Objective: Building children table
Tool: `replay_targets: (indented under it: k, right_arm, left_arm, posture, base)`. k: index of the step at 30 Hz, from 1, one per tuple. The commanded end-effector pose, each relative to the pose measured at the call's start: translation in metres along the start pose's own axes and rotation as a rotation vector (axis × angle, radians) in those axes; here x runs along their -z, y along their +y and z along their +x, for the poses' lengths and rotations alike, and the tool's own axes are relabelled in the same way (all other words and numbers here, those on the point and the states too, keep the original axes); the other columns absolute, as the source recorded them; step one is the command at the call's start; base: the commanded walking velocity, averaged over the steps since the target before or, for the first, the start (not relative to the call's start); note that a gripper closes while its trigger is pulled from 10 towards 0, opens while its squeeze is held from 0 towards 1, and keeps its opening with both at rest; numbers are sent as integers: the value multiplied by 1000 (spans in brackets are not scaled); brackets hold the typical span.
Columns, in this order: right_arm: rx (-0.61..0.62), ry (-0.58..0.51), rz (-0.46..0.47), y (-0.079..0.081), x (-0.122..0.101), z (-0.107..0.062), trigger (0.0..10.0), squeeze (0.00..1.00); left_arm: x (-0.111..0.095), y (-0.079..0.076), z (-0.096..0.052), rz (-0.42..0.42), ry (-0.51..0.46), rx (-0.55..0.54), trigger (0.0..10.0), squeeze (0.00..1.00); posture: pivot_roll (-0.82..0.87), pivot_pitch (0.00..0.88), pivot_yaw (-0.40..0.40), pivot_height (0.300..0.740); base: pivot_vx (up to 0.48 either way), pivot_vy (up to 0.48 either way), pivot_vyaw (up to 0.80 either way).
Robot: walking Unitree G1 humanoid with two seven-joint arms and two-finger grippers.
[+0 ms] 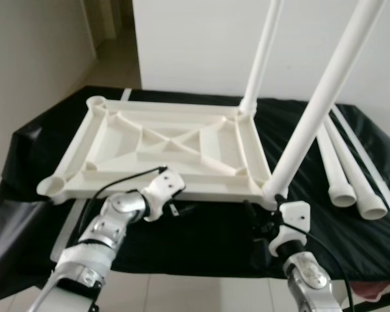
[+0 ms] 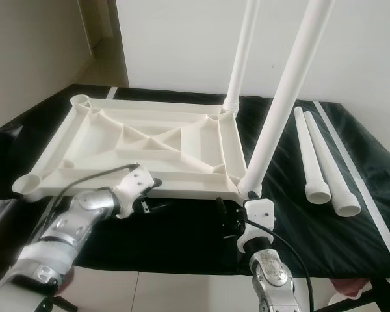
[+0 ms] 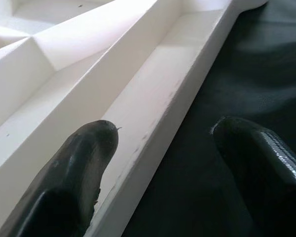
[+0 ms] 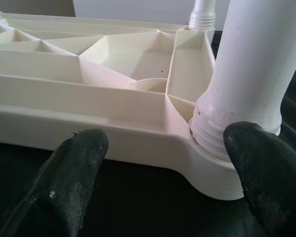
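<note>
The right gripper (image 4: pixel 163 163) is hovering open at the near-right upright leg (image 1: pixel 312 110) — its long axis rising vertically — while the open left gripper (image 3: pixel 177 148) is straddling the tabletop (image 1: pixel 162 140) rim.

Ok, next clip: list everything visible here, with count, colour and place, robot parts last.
Tabletop: one, cream-white, upside down on the black cloth, ribs facing up.
Fitted legs: two, white, standing upright in the tabletop's two corner sockets on the robot's right side.
Loose legs: two, white, lying side by side on the cloth to the right of the tabletop.
Black cloth: one, covering the work surface.
Left gripper: open, straddling the tabletop's near rim.
Right gripper: open, at the near right corner by the fitted leg's base.
</note>
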State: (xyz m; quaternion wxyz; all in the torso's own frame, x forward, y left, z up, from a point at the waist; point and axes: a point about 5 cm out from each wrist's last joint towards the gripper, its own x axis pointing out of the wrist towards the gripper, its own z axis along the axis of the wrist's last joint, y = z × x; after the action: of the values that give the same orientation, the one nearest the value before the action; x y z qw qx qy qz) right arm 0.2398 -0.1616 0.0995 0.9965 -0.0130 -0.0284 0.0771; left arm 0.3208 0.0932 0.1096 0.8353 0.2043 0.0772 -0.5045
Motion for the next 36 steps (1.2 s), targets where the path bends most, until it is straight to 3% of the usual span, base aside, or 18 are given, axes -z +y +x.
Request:
replay_targets:
  k: [1, 2, 7, 11, 12, 14, 16, 19, 22, 23, 24, 28, 30, 32, 33, 36]
  right_arm:
    - [12, 11, 5, -4, 2, 2, 10000, 0]
    - [12, 11, 5, -4, 2, 2, 10000, 0]
    - [52, -4, 14, -20, -3, 12, 10000, 0]
    - [52, -13, 17, -25, -6, 19, 10000, 0]
    - [46, -22, 16, -25, -8, 21, 10000, 0]
    - [40, -35, 19, -27, -12, 22, 10000, 0]
    - [27, -38, 18, -25, -13, 22, 10000, 0]
    - [23, -38, 17, -24, -13, 22, 10000, 0]
    - [6, -28, 20, -17, -8, 20, 10000, 0]
    - [6, -28, 20, -17, -8, 20, 10000, 0]
    - [9, -26, 23, -15, -7, 20, 10000, 0]
    - [32, -22, 30, -14, -5, 20, 10000, 0]
    - [42, -19, 35, -14, -4, 20, 10000, 0]
    - [41, -14, 48, -10, -1, 19, 10000, 0]
    - [41, -14, 48, -10, -1, 19, 10000, 0]
    - [43, -13, 62, -8, 1, 18, 10000, 0]
  left_arm:
    - [9, -19, 8, -23, 33, 75, 0, 0]
    - [9, -19, 8, -23, 33, 75, 0, 0]
    - [-8, -48, 31, -41, -32, 151, 0, 0]
    - [-20, -59, 40, -31, -65, 174, 0, 0]
    - [-26, -59, 42, -34, -83, 167, 10000, 0]
    - [-42, -52, 42, -70, -146, 143, 10000, 0]
    - [-48, -36, 33, -82, -173, 105, 10000, 0]
    - [-49, -32, 31, -82, -175, 96, 10000, 0]
    - [-58, 0, 7, -98, -235, 23, 10000, 0]
    - [-58, 0, 7, -98, -235, 23, 10000, 0]
    - [-66, 13, -4, -109, -276, -15, 10000, 0]
    - [-73, 31, -19, -126, -309, -77, 10000, 0]
    - [-72, 39, -25, -106, -295, -117, 10000, 0]
    - [-58, 55, -37, -45, -210, -212, 10000, 0]
    - [-58, 55, -37, -45, -210, -212, 10000, 0]
    - [-36, 69, -52, 7, -74, -274, 10000, 0]
  posture:
    - [6, 0, -15, 740]
    - [6, 0, -15, 740]
    - [6, 0, -16, 740]
    - [6, 0, -16, 740]
    - [10, 0, -16, 740]
    - [12, 0, -21, 740]
    - [14, 0, -22, 740]
    - [14, 0, -22, 740]
    - [22, 0, -27, 740]
    - [22, 0, -27, 740]
    - [22, 0, -27, 740]
    - [23, 0, -26, 740]
    - [23, 0, -26, 740]
    - [21, 0, -23, 740]
    - [21, 0, -23, 740]
    - [19, 0, -18, 740]
  base:
    - [0, 0, 0]
    - [0, 0, 0]
    - [0, 0, 0]
    - [0, 0, 0]
    - [0, 0, 0]
    - [0, 0, 0]
    - [0, 0, 0]
    - [0, 0, 0]
    - [0, 0, 0]
    - [0, 0, 0]
    - [0, 0, 0]
    - [0, 0, 0]
    - [0, 0, 0]
    - [0, 0, 0]
    - [0, 0, 0]
    - [0, 0, 0]
